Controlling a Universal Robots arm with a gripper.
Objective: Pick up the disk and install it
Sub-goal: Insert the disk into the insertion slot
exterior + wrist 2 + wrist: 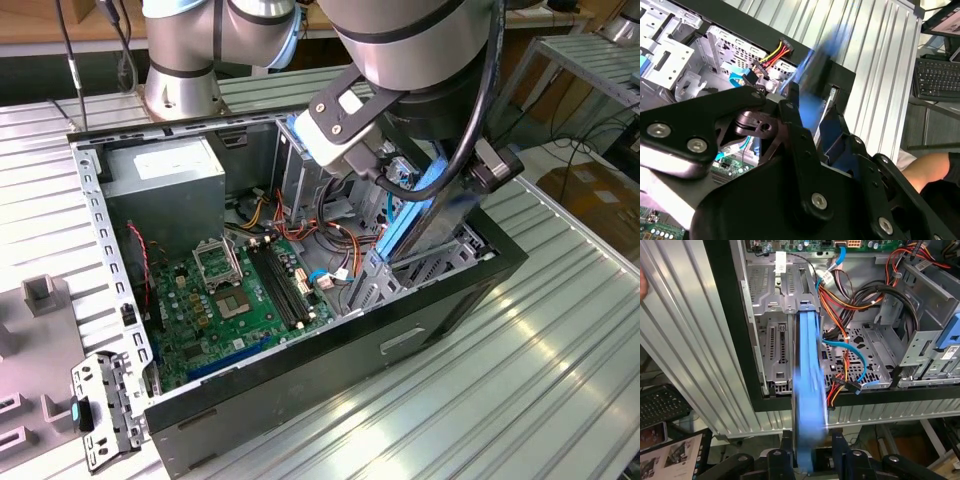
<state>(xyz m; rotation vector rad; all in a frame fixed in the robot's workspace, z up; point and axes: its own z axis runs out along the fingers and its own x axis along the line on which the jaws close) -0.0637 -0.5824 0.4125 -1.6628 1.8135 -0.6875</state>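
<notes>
The disk (412, 212) shows as a light blue rail edge, held tilted over the open computer case (330, 350). My gripper (400, 175) is shut on the disk's upper end. The disk's lower end meets the metal drive cage (440, 265) at the case's corner on the exterior view's right. In the first wrist view the disk (809, 390) runs edge-on from my gripper (811, 457) to the cage bay (785, 300). In the second wrist view the disk (815, 70) is a blue streak past my gripper (816, 116).
Inside the case lie the green motherboard (240, 300), the grey power supply (165, 180) and loose orange, red and blue cables (847, 347) beside the bay. A metal bracket (100, 410) lies on the table. A person's arm (930, 167) and a keyboard (937, 80) are nearby.
</notes>
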